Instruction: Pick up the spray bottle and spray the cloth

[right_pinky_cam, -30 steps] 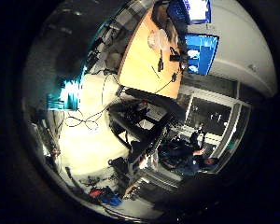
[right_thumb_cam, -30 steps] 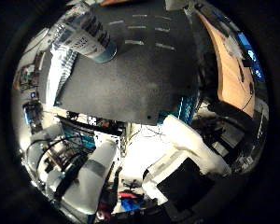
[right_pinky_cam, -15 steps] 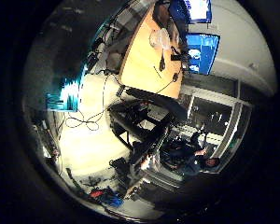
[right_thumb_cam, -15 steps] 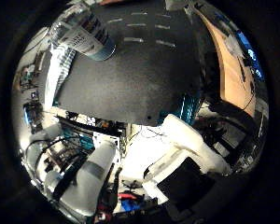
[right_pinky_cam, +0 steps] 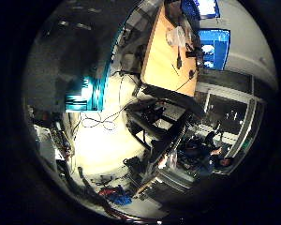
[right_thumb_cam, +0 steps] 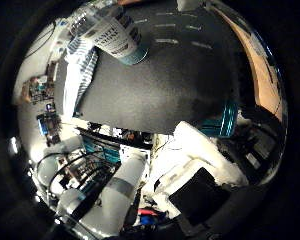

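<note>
Looking out from the palm's thumb side across the dark table mat (right_thumb_cam: 160,90), fairly near it, taking in the spray bottle (right_thumb_cam: 112,32) and striped cloth (right_thumb_cam: 80,65) at its far edge, with the white arm (right_thumb_cam: 110,195) below. Facing away from the palm's little-finger side toward the room: wooden desk (right_pinky_cam: 171,58), monitors (right_pinky_cam: 215,42), pale floor (right_pinky_cam: 103,145). Sharing the mat's teal-edged corner (right_pinky_cam: 91,96) and the desk between the 2 views.

Spray bottle (right_thumb_cam: 115,31) is stood on table mat (right_thumb_cam: 165,95), cloth (right_thumb_cam: 80,65) laid just beside it at mat edge.
</note>
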Tool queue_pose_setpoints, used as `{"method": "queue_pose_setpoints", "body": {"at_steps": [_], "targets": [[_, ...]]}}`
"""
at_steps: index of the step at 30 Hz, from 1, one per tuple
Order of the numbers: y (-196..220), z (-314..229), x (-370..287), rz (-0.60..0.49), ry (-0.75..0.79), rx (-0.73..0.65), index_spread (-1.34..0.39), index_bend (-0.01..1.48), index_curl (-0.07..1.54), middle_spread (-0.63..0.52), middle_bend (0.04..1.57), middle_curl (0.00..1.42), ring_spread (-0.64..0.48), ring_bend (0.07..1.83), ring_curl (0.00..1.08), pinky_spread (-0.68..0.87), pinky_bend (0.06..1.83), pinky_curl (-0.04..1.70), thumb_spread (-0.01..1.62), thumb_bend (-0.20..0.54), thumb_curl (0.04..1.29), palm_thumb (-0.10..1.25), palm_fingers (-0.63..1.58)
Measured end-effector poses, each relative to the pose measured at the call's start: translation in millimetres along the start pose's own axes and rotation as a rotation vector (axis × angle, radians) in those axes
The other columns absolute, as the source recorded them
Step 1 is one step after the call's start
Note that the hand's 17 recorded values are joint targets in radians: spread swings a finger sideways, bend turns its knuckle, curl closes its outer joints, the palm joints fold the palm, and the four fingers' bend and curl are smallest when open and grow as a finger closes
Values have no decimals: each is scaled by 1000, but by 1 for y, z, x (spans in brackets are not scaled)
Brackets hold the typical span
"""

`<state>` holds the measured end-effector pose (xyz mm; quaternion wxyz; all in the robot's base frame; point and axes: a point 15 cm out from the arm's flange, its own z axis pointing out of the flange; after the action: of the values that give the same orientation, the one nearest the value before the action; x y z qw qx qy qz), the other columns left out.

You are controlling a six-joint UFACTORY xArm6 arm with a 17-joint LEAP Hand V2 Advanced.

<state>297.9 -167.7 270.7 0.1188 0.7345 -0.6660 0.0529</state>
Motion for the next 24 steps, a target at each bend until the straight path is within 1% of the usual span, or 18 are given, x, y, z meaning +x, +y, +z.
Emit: {"method": "queue_pose_setpoints", "body": {"at_steps": [6,14,18,24], "targets": [[-2,-3,-24,-2,-107,26,-282,164,303,70,193,321,160,260,268,349,372,300,1183,-15,298,767,188],[-13,-8,-41,30,-270,115,-263,156,290,65,200,337,162,286,271,337,380,299,1212,-20,293,693,199],[-15,-13,-38,51,-329,162,-247,149,281,65,203,343,161,299,275,336,389,299,1213,-19,290,660,190],[-15,-14,-32,91,-390,208,-221,147,268,100,201,349,161,315,275,335,425,305,1201,-19,276,619,157]]}}
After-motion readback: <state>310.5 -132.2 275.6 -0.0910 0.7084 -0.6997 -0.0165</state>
